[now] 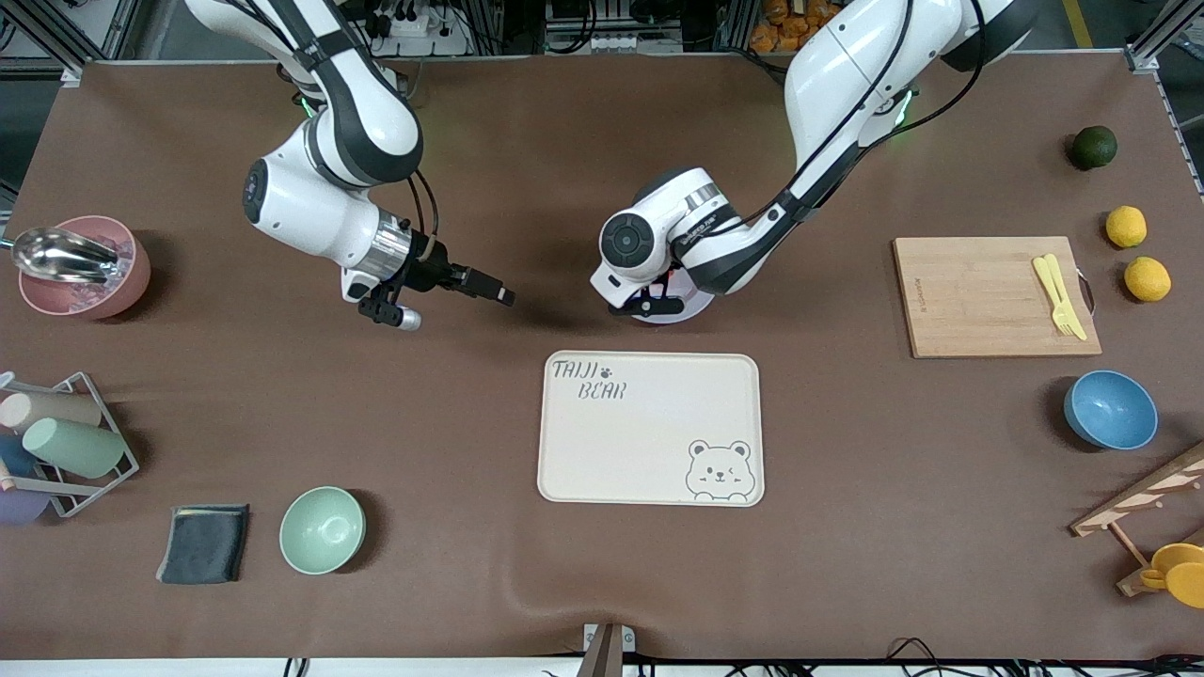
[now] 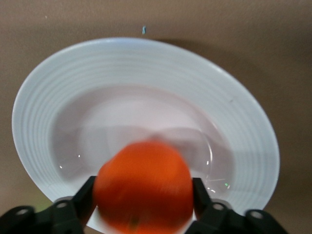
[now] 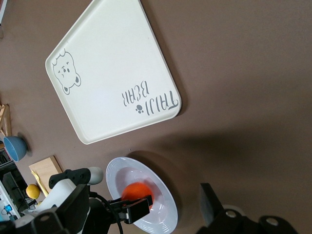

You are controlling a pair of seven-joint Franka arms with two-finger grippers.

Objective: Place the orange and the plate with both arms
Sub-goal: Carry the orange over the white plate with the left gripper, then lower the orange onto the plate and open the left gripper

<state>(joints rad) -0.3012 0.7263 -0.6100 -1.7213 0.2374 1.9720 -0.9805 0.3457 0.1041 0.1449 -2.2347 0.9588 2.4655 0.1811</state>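
Orange [image 2: 144, 187]: I count one, small, round and bright red-orange, sitting inside my left gripper [image 1: 647, 305], just above the well of the plate [image 2: 146, 73]. It looks smeared in the left wrist view. Whether the gripper is clamping it or only flanking it I cannot tell.

There is one plate too, round, shallow, glossy pale white with a ringed wide rim. It lies on the table directly under my left gripper, and the one cream tray [image 1: 649, 442] is beside it, nearer the front camera.

My right gripper [image 1: 499, 291] waits over bare table, toward the right arm's end from the plate, jaws apart and holding nothing.

Well away from my left gripper, toward the left arm's end, are two yellow fruits [image 1: 1126, 227] [image 1: 1148, 279] and one dark green fruit [image 1: 1092, 148].
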